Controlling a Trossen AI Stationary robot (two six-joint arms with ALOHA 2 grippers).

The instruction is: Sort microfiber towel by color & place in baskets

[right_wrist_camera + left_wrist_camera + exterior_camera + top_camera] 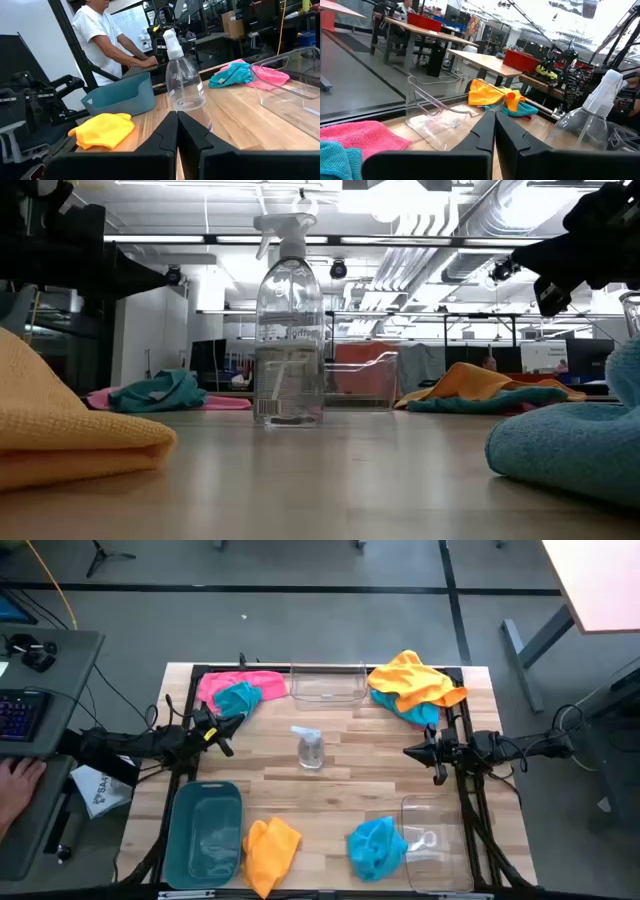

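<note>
Seven towels lie loose on the table [330, 765], none in a basket yet. A pink towel [222, 685] and a blue one [240, 697] sit at the far left, beside the far clear basket [327, 686]. An orange towel [412, 680] covers another blue one and a pink one at the far right. Near the front, an orange towel [270, 852] lies by the teal basket [205, 830], and a blue towel [377, 845] touches the other clear basket [437, 830]. A spray bottle [309, 747] stands in the middle. The left gripper [226, 736] and right gripper [412, 752] wait at the sides, jaws pressed together and holding nothing, probably because sorting has not begun.

Overhead, table-level, two wrist views; shared spray bottle [310, 748].
</note>
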